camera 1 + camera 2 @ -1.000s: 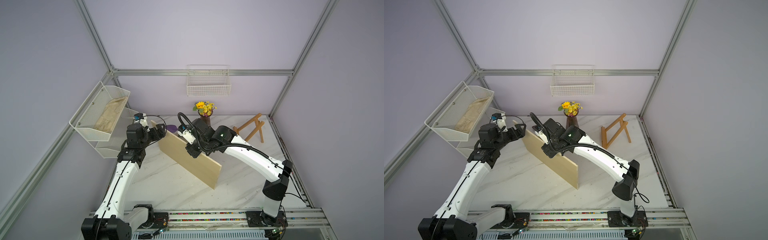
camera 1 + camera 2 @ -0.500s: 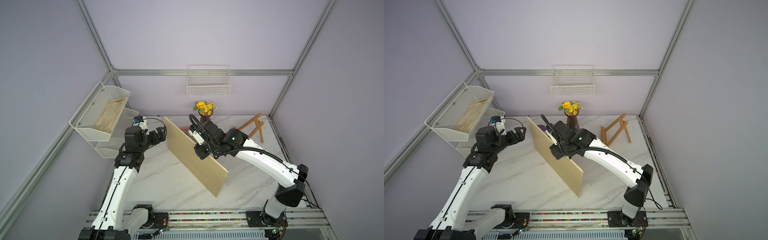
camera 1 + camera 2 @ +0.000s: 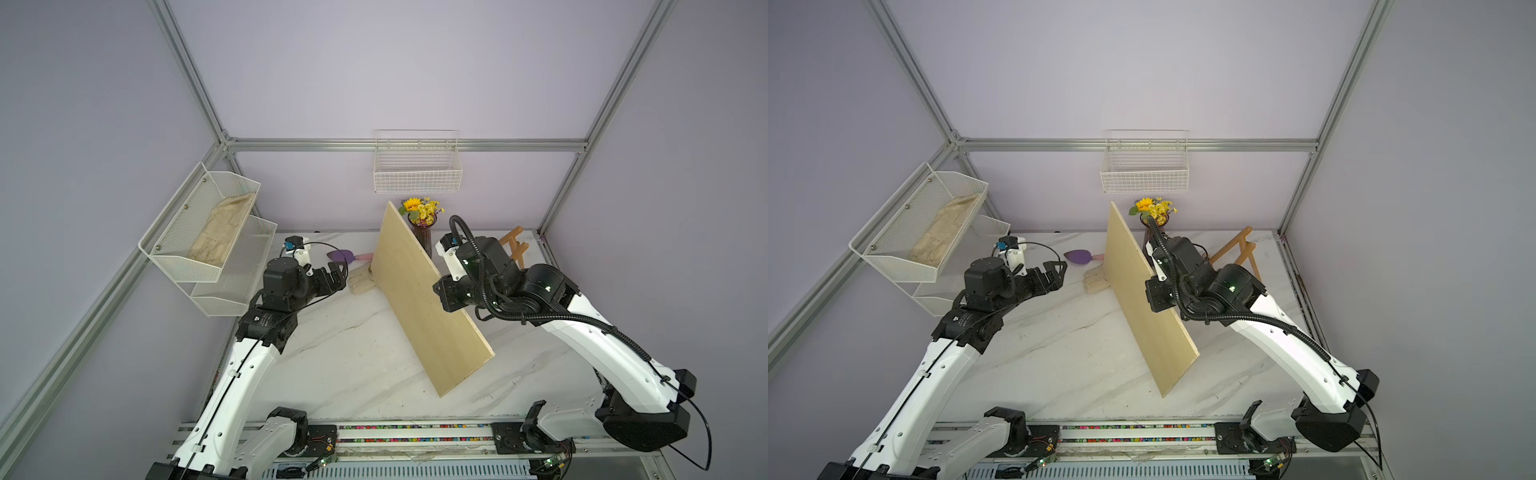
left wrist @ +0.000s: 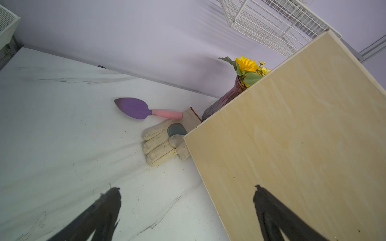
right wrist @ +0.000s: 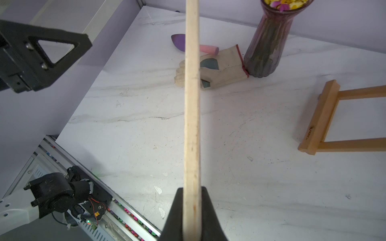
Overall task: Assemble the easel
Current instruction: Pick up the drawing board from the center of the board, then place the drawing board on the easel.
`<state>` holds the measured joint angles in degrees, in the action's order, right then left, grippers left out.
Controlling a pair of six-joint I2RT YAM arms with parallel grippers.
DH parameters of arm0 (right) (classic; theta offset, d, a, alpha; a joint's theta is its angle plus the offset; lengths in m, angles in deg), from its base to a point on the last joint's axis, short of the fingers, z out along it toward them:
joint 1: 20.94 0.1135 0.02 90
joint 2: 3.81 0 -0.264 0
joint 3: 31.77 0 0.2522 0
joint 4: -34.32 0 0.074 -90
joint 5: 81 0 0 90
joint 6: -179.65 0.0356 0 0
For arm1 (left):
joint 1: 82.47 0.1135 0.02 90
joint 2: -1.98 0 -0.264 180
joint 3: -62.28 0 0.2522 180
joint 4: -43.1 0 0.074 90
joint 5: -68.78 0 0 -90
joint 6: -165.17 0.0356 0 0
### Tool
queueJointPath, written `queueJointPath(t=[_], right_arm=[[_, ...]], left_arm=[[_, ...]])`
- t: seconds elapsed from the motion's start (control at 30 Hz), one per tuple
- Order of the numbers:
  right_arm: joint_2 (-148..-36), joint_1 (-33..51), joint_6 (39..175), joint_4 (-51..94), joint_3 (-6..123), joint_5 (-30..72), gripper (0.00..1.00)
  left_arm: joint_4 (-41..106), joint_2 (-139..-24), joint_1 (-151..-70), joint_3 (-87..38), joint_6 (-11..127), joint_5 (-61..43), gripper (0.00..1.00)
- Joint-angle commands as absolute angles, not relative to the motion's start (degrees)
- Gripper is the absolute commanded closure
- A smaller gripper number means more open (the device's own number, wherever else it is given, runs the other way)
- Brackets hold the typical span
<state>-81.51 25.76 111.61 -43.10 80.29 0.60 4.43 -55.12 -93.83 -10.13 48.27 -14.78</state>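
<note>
The easel (image 3: 513,248) (image 3: 1236,252) stands at the back right of the marble table; in the right wrist view the easel's (image 5: 319,119) ledge bar with small dark print faces me. My right gripper (image 5: 192,193) (image 3: 445,296) (image 3: 1156,297) is shut on the long edge of a large pale plywood board (image 3: 424,303) (image 3: 1142,299) (image 5: 191,94), which it holds tilted on edge above the table's middle. To the left of the board (image 4: 292,146), my left gripper (image 3: 336,274) (image 3: 1057,272) (image 4: 187,188) is open and holds nothing.
A purple vase of yellow flowers (image 3: 422,232) stands behind the board. A cream glove (image 3: 360,283) and a purple trowel with a pink handle (image 3: 343,256) lie at the back left. A wire basket (image 3: 417,166) hangs on the back wall, and mesh shelves (image 3: 208,232) on the left.
The right arm has swung the board up, more upright and to the right. The left gripper has come off the board's end, opened fully and moved slightly right.
</note>
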Motion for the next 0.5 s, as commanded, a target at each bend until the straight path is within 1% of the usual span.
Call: queueJointPath(t=[0.0, 0.07, 0.17, 0.3, 0.47], right_arm=[[-76.95, 22.40, 115.33, -36.76, 80.85, -3.44, 1.00], [-76.33, 20.63, 115.56, -37.70, 80.61, -3.13, 1.00], [-75.80, 20.24, 116.48, -39.83, 81.45, -3.52, 1.00], [-73.39, 20.03, 117.99, -42.55, 81.42, -7.86, 1.00], [-71.00, 18.59, 119.14, -44.37, 81.21, -10.67, 1.00]], left_arm=[[5.95, -55.14, -97.46, -8.45, 46.77, -18.24, 0.00], [7.67, -55.39, -99.80, -7.77, 46.56, -18.94, 0.00], [10.15, -55.72, -102.19, -6.62, 45.47, -19.72, 0.00], [11.27, -57.13, -105.54, -6.66, 45.29, -21.09, 0.00], [13.80, -59.19, -109.49, -6.35, 44.76, -21.95, 0.00]])
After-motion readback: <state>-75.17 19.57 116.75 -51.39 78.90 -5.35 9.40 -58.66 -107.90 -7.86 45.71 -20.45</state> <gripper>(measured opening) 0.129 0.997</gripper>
